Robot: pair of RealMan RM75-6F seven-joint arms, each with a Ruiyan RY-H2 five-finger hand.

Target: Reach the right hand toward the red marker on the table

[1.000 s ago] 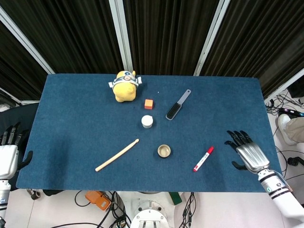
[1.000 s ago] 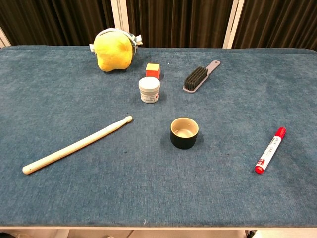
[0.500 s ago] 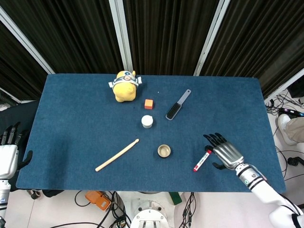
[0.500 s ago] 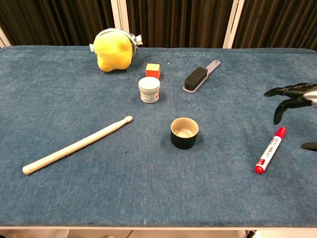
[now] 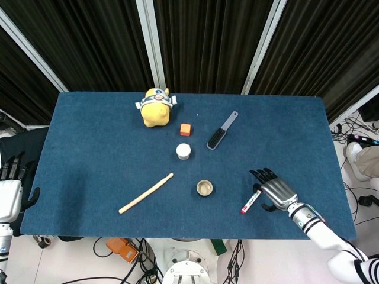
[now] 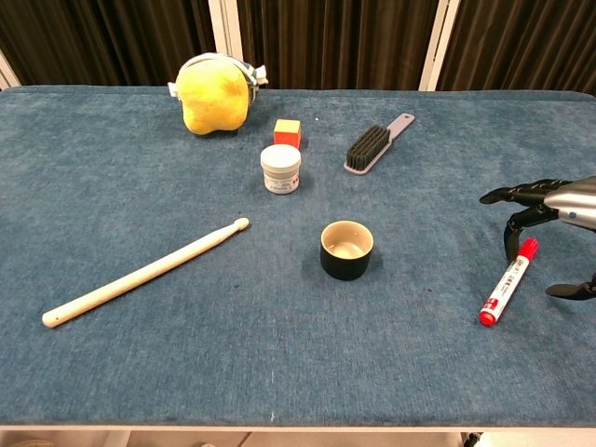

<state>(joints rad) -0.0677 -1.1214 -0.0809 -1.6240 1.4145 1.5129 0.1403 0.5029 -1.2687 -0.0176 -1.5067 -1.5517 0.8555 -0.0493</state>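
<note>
The red marker (image 5: 251, 201) (image 6: 507, 283), white-bodied with a red cap at each end, lies on the blue table near its front right edge. My right hand (image 5: 273, 190) (image 6: 545, 212) is low beside the marker's far end with fingers spread and pointing more sideways than down. Its fingertips stand close to the cap, and I cannot tell if they touch it. The hand holds nothing. My left hand (image 5: 9, 192) hangs off the table's left edge, fingers apart and empty; it does not show in the chest view.
A small dark cup (image 5: 205, 188) (image 6: 346, 249) stands left of the marker. A wooden drumstick (image 5: 145, 193), white jar (image 5: 183, 151), orange cube (image 5: 186, 129), brush (image 5: 221, 131) and yellow plush toy (image 5: 156, 107) lie further left and back.
My right hand has travelled left from the table's right edge to a spot beside the marker's far end. The marker and the left hand have not moved.
</note>
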